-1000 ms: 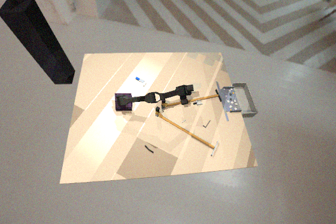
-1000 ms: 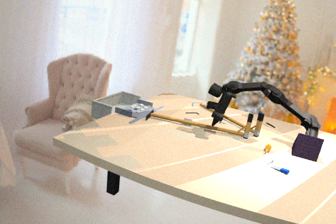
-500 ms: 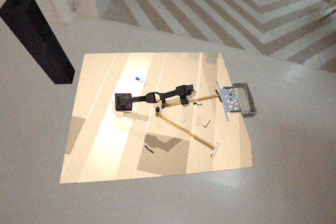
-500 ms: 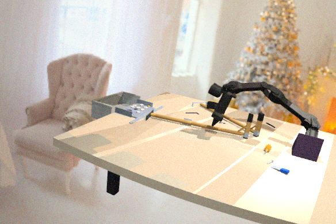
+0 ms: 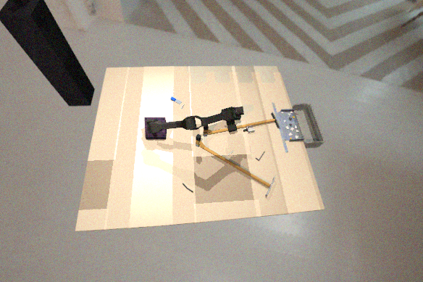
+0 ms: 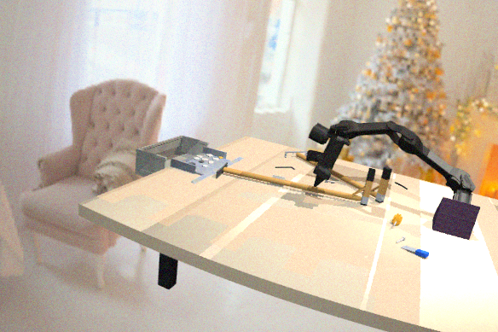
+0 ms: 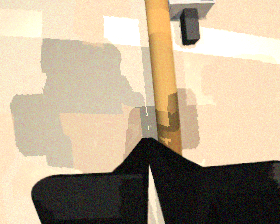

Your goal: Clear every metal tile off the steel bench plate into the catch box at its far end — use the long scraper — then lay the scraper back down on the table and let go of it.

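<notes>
My gripper (image 5: 232, 130) (image 6: 316, 184) (image 7: 147, 140) is shut and empty, its tips low beside and above the long scraper's wooden handle (image 5: 257, 123) (image 6: 264, 178) (image 7: 162, 65). The scraper lies on the table, its light grey blade (image 5: 275, 120) (image 6: 220, 171) at the near edge of the steel bench plate (image 5: 285, 138). Several small metal tiles (image 5: 292, 131) (image 6: 209, 160) are spread over the plate. The open grey catch box (image 5: 317, 129) (image 6: 151, 160) adjoins the plate's far end. The scraper's upright dark-topped grip (image 6: 367, 186) stands at the handle's near end.
A second long-handled tool (image 5: 235, 164) lies at an angle, its upright grip (image 5: 198, 140) (image 6: 384, 184) close to the scraper's. A small grey-and-black item (image 5: 249, 130) (image 7: 190, 27) is beside the scraper handle. A blue-handled tool (image 5: 174, 99) (image 6: 421, 253) and bent black rods (image 5: 260, 156) (image 5: 187, 188) lie on the table.
</notes>
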